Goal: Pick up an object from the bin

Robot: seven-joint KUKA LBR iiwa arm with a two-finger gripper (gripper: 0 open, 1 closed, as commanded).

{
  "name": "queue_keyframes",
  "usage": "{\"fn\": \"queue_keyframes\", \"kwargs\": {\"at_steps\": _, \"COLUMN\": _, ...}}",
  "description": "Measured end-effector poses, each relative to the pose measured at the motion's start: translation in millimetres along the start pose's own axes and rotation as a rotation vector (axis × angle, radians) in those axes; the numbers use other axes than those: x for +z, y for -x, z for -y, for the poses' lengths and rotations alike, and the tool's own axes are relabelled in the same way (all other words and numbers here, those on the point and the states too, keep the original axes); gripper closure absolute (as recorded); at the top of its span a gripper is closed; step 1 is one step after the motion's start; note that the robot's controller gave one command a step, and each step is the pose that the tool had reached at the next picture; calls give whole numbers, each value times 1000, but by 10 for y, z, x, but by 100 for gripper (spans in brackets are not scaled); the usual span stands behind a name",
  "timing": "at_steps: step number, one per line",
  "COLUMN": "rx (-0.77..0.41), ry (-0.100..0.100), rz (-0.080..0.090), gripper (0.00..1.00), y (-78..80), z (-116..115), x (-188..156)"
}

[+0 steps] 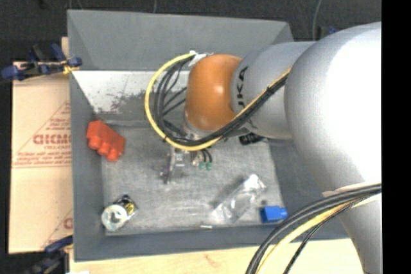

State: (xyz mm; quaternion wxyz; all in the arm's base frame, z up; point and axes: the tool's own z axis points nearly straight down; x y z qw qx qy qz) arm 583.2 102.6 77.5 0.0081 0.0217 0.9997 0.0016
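My gripper (171,170) hangs below the orange wrist cover, low over the bare floor near the middle of the bin. Nothing shows in it. The small green bits just to its right are the ends of dark leads hanging from the gripper, part of it. A red-orange knobbed block (105,140) lies to the left, near the bin's left wall. A crumpled clear plastic piece (239,198) lies toward the front right.
A small blue block (273,213) sits in the front right corner, beside the clear plastic. A white and yellow round thing (117,214) lies in the front left corner. The arm and its cables cover the bin's back right part.
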Motion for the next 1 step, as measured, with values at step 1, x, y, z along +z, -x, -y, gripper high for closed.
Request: {"fn": "queue_keyframes", "kwargs": {"at_steps": 1, "rx": -254, "ry": -3, "rz": -4, "gripper": 100, "y": -20, "z": 114, "x": -1703}}
